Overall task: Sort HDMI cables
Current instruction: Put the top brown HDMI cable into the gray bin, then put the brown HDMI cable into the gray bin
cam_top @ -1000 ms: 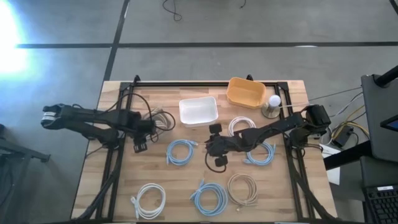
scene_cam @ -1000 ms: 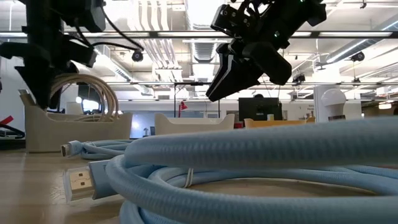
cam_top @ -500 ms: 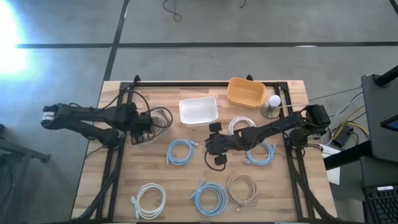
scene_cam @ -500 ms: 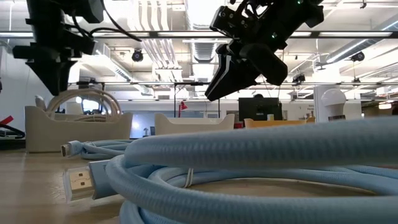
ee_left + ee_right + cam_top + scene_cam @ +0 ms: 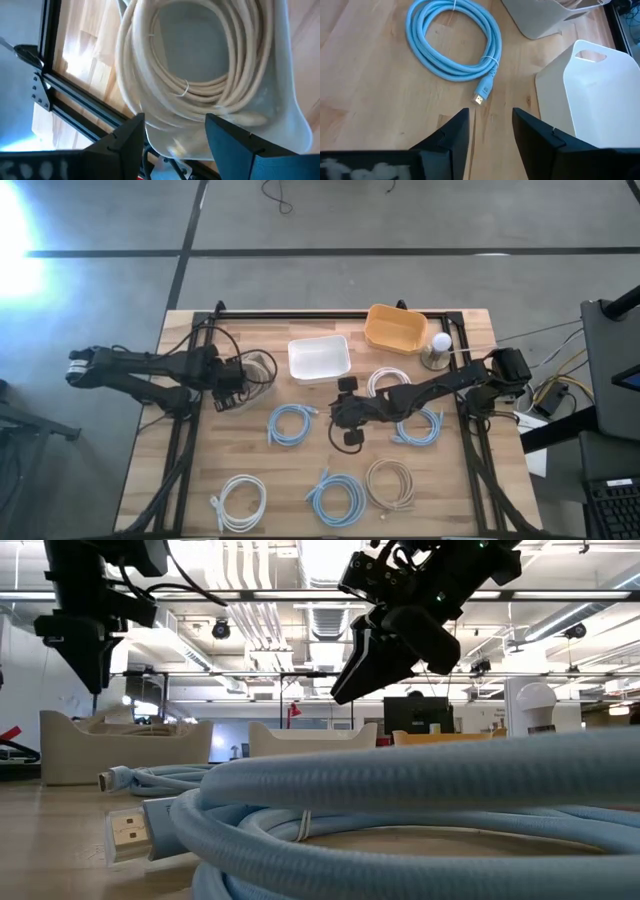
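- Beige HDMI coil lies inside pale bin near tabletop left edge.
- Left pincer hangs over that bin, fingers parted, holding nothing.
- Light blue coil flat on wood mid-tabletop, beside white bin.
- Right pincer above tabletop near it, fingers apart, empty.
- Other blue, white, tan coils lie loose on the tabletop.
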{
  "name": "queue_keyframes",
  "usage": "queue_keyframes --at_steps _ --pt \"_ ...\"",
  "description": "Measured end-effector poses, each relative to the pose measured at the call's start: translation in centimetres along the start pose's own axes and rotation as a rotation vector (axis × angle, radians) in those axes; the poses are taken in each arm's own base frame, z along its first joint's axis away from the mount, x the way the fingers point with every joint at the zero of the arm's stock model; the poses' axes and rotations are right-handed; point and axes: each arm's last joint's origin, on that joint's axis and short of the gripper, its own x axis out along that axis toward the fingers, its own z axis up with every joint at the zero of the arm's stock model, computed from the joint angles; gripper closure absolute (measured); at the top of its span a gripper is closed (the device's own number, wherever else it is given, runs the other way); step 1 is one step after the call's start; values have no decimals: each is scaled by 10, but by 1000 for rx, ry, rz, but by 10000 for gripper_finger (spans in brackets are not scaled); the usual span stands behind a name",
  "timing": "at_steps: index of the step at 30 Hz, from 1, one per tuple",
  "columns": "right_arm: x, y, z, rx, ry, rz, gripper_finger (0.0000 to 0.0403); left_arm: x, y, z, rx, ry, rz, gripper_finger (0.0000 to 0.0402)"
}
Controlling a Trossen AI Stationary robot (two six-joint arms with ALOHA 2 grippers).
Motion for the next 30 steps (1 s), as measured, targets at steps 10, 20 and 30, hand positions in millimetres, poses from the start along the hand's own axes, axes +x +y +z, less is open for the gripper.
queue_keyframes --at_steps 10,20,30 --pt "-9 10 -5 82 165 158 216 -4 -3 7 -33 -57 -67 195" --pt "-26 38 -10 222 349 375 220 -14 -15 42 47 -427 -165 195" --pt "-48 74 -22 417 568 410 220 -25 -26 70 187 -743 -262 195"
